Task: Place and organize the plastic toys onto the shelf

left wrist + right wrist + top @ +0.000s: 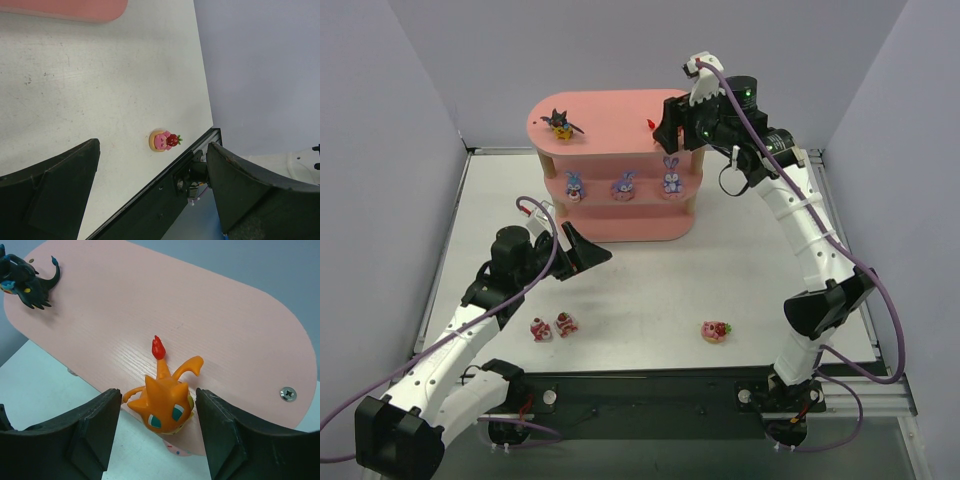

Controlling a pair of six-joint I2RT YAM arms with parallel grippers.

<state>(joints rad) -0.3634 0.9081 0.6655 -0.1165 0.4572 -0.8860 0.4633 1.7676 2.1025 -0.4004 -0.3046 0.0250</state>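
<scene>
The pink shelf (610,110) stands at the back of the table. On its top board (200,320) a black bat-like toy (27,280) sits at the left end. An orange toy (167,405) stands at the board's near edge, its red tail tip (650,122) just showing from above. My right gripper (159,395) is open around the orange toy, with a gap on each side. Three bunnies (624,185) line the middle tier. Three red-and-white toys lie on the table: two (553,326) at front left, one (716,331) at front right. My left gripper (592,252) hovers open and empty.
The left wrist view looks past its own fingers at the front-right red-and-white toy (165,140), close to the table's black front rail (165,190). Grey walls close in the table on the left, back and right. A screw head (288,393) sits in the top board's right end.
</scene>
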